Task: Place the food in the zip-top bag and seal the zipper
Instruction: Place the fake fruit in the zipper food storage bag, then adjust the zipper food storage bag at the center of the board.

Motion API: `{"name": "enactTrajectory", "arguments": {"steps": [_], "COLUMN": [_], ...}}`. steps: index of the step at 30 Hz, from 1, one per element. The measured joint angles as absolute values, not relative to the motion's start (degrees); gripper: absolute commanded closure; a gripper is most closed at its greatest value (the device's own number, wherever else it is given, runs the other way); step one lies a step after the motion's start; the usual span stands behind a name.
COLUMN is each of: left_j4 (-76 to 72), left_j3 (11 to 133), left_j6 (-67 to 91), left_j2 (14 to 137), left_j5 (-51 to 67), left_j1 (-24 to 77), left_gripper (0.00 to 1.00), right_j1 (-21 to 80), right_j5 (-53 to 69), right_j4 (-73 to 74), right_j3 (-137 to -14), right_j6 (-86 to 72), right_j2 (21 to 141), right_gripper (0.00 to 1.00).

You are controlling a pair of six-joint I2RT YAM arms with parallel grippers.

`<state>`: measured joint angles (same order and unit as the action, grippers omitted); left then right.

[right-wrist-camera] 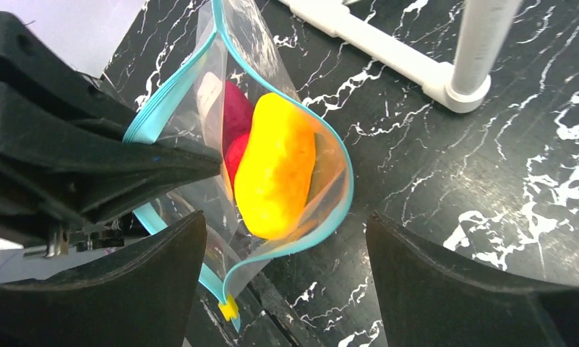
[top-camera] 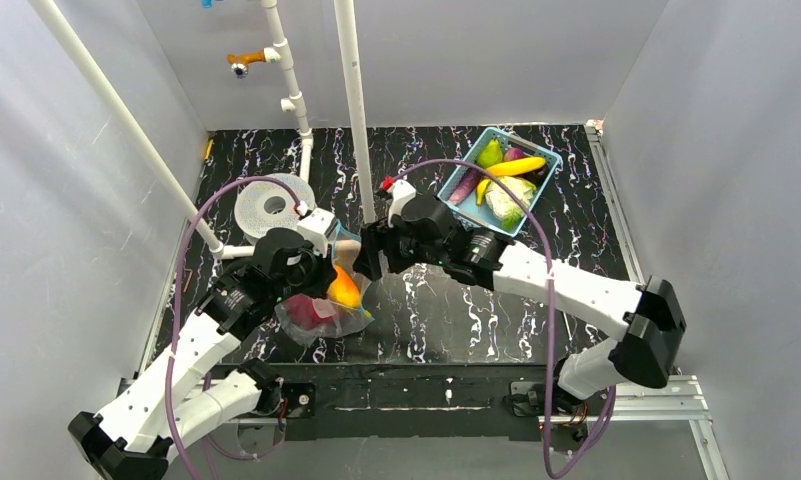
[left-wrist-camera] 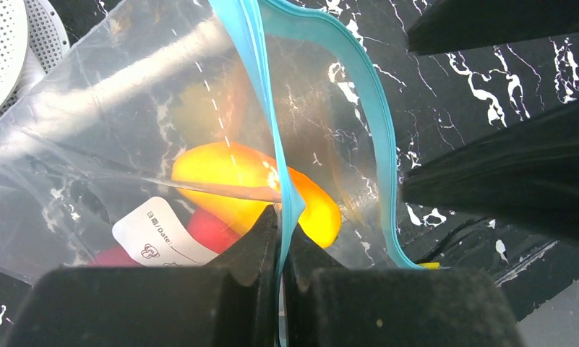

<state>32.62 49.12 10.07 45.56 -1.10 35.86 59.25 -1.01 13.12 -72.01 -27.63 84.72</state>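
The zip-top bag lies left of centre, its mouth held open. Inside are an orange-yellow piece, a magenta piece and a red piece, behind a white label. My left gripper is shut on one side of the light-blue zipper; it also shows in the top view. My right gripper is open and empty just above the bag's mouth, and shows in the top view. A small yellow slider sits at the zipper's near end. More food, with a banana, lies in the basket.
A light-blue mesh basket stands at the back right. A white perforated disc lies at the back left. White pipes rise behind the grippers, with a pipe foot on the black marbled table. Grey walls stand on three sides.
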Motion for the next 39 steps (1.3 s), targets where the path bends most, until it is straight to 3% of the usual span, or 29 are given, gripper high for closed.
{"name": "enactTrajectory", "arguments": {"steps": [7, 14, 18, 28, 33, 37, 39], "left_j4": [32.6, 32.6, 34.1, 50.1, 51.3, 53.7, 54.4], "left_j3": [49.1, 49.1, 49.6, 74.4, 71.4, 65.1, 64.4], "left_j6": [10.1, 10.2, 13.3, 30.9, 36.2, 38.5, 38.8], "left_j2": [46.3, 46.6, 46.7, 48.3, 44.2, 50.5, 52.2], "left_j5": [-1.1, -1.3, -1.5, -1.6, -3.5, -3.7, -3.6], "left_j1": [35.9, 35.9, 35.9, 35.9, 35.9, 35.9, 35.9], "left_gripper": [1.00, 1.00, 1.00, 1.00, 1.00, 1.00, 1.00], "right_j1": [59.2, 59.3, 60.1, 61.0, 59.9, 58.0, 57.2], "right_j5": [-3.2, 2.7, 8.2, 17.4, 24.6, 28.5, 29.6], "right_j4": [13.2, 13.8, 14.1, 16.4, 13.1, 13.0, 13.7], "right_j3": [-68.1, -69.8, -70.2, -76.6, -78.6, -75.4, -73.6], "right_j6": [-31.7, -38.3, -38.9, -35.2, -36.6, -38.6, -39.2], "right_j2": [81.3, 91.5, 94.3, 83.4, 86.0, 91.6, 93.7], "right_gripper": [0.20, 0.63, 0.82, 0.97, 0.99, 0.98, 0.93]}}
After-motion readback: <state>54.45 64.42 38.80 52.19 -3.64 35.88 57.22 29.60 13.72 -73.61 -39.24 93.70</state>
